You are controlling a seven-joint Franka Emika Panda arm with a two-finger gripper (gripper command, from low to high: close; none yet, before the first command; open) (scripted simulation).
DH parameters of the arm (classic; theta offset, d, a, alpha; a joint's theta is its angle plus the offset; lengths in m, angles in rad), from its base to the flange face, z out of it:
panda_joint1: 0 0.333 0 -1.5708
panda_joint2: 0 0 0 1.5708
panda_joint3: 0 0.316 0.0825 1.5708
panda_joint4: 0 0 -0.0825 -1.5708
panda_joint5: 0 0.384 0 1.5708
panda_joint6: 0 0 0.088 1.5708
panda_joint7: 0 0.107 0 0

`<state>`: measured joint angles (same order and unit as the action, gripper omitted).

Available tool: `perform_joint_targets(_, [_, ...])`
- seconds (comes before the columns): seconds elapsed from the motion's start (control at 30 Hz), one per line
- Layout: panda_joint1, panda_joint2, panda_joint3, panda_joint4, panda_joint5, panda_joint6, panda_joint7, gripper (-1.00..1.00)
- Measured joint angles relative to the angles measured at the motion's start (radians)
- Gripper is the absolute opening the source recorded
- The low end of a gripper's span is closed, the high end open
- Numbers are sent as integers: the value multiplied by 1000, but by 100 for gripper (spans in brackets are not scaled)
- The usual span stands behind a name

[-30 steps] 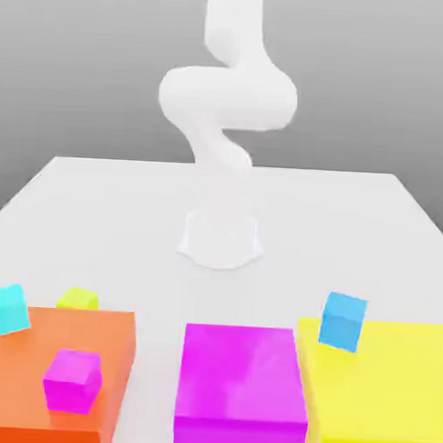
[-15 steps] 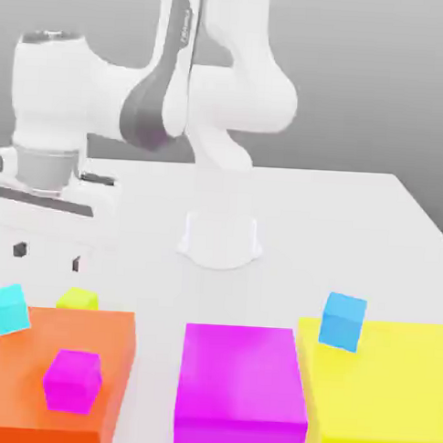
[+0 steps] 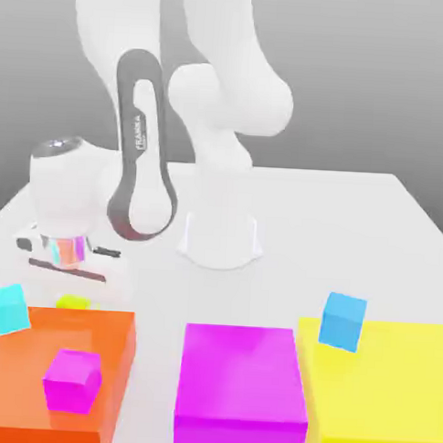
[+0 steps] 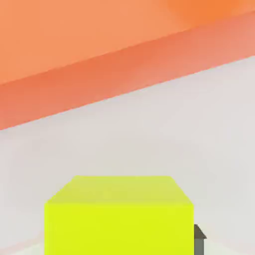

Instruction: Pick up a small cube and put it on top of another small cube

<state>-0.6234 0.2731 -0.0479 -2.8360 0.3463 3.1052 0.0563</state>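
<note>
The small lime cube [image 3: 73, 301] rests on the white table just behind the big orange block [image 3: 91, 342], at the exterior view's left. My gripper [image 3: 72, 289] has come straight down over it and is shut on it. In the hand view the lime cube [image 4: 119, 216] sits close between the jaws, with one dark fingertip [image 4: 199, 240] against its side and the orange block's wall [image 4: 114, 64] beyond. The other small cube, light cyan [image 3: 7, 308], stands at the orange block's far left corner, a short way from the gripper.
A small magenta cube [image 3: 71, 380] lies on the orange block. A big magenta block [image 3: 242, 386] and a big yellow block [image 3: 390, 389] line the front. A sky-blue cube [image 3: 342, 320] sits at the yellow block's back edge. The arm's base [image 3: 221, 239] stands mid-table.
The arm swung in from above and lowered its hand onto the lime cube. The jaws went from wide open to shut around it. The cubes and blocks have stayed where they were.
</note>
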Motion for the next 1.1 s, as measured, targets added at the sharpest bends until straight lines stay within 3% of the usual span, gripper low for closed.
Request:
perform_joint_targets(0.1, [63, -68, -77, -16, -63, -54, 50, -100])
perform_joint_targets(0.23, [94, -211, -164, -48, -272, -162, 203, -100])
perform_joint_targets(0.3, [74, -272, -171, -48, -330, -225, 243, -100])
perform_joint_targets(0.47, [76, -290, -180, 85, -276, -434, 168, -100])
perform_joint_targets(0.7, [108, -338, -157, 330, -361, -702, 236, -100])
perform_joint_targets(0.87, [128, -243, -157, 319, -331, -561, 275, -100])
perform_joint_targets(0.9, [130, -226, -159, 315, -325, -540, 271, 100])
perform_joint_targets(1.1, [130, -217, -159, 313, -323, -528, 270, 100])
